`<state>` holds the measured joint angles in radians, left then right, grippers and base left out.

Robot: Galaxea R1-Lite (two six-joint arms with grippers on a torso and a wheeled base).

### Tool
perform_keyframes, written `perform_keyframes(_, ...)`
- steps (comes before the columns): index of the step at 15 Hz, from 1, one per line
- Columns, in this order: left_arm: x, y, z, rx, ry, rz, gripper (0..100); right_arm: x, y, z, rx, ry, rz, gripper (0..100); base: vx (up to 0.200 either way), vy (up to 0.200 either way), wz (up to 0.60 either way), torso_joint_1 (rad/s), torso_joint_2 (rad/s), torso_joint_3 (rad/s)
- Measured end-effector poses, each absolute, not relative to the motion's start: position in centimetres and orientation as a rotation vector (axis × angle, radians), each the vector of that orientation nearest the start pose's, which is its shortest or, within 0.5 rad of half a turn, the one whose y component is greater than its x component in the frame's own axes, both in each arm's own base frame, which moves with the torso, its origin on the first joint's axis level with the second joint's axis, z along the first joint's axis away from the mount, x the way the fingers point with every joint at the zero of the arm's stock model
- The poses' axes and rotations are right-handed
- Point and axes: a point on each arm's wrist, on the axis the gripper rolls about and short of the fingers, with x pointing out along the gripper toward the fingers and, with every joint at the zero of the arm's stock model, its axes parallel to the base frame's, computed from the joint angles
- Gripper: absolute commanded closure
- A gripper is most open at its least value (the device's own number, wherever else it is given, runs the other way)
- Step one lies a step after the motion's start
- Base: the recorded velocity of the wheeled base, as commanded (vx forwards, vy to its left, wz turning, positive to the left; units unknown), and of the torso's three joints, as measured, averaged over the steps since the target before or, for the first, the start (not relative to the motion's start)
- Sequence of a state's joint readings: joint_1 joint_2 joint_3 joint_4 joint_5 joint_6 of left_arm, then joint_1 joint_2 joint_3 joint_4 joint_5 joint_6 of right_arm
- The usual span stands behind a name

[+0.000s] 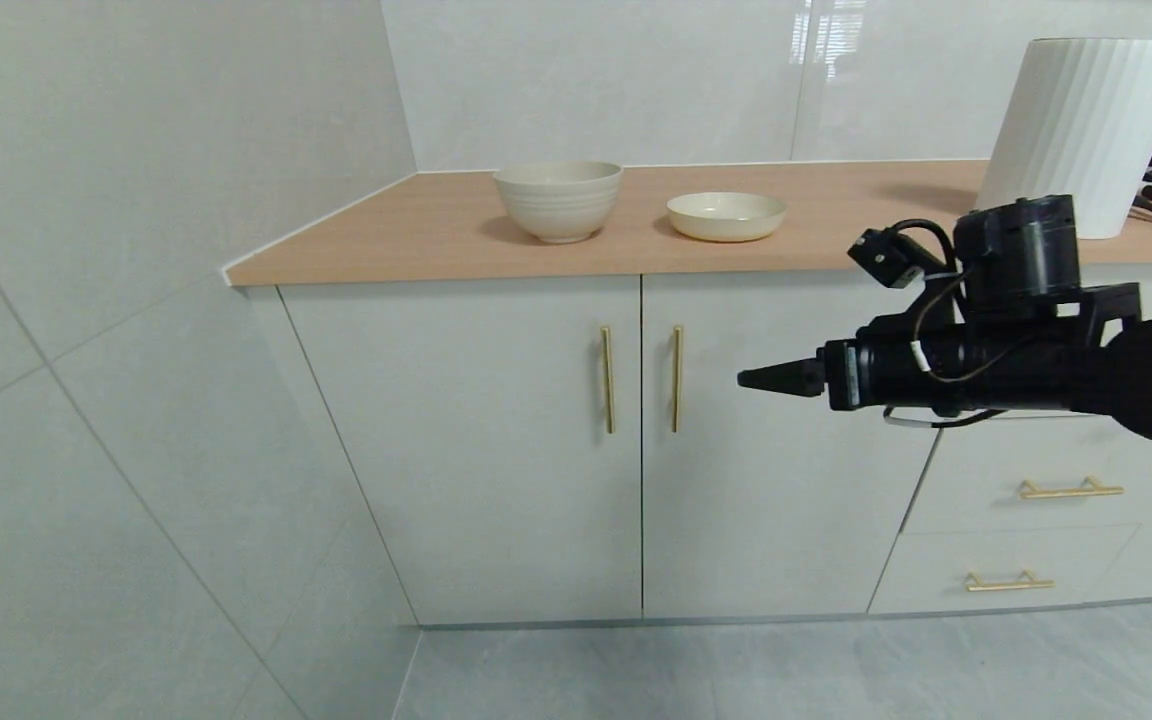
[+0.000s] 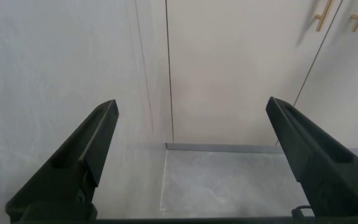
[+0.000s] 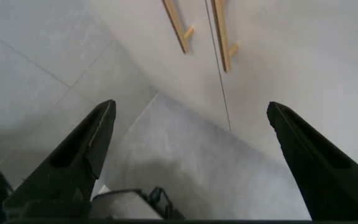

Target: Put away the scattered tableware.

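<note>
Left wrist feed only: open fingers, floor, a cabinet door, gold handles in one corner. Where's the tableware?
Observer: On the wooden countertop above that cabinet: a deep bowl and a shallow dish, side by side but apart.
Operator: Right arm?
Observer: The right gripper is below the counter edge, in front of the right-hand cabinet door. It is open and empty.
Operator: Anything else up there?
Observer: A tall white ribbed container stands toward the counter's right end, well clear of the dish.
</note>
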<state>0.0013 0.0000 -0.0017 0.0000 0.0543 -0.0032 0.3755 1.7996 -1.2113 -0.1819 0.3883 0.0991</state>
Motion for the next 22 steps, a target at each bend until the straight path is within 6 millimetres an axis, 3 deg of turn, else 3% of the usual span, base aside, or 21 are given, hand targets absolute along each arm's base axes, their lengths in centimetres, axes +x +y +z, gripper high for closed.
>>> perform_keyframes(7, -2.3, 0.1, 7.6, -0.003, -0.002, 0.055, 0, 36.5, 16.8, 19.2, 0.235, 0.357, 0.753, 0, 0.0, 0.0, 0.0, 0.0, 0.0, 0.0)
perform_keyframes(11, -2.3, 0.1, 7.6, -0.003, -0.002, 0.056, 0, 37.8, 18.4, 17.0, 0.28, 0.364, 0.751, 0, 0.0, 0.0, 0.0, 0.0, 0.0, 0.0)
perform_keyframes(22, -2.3, 0.1, 7.6, -0.003, -0.002, 0.056, 0, 40.0, 20.8, 14.8, 0.39, 0.306, 0.767, 0, 0.0, 0.0, 0.0, 0.0, 0.0, 0.0)
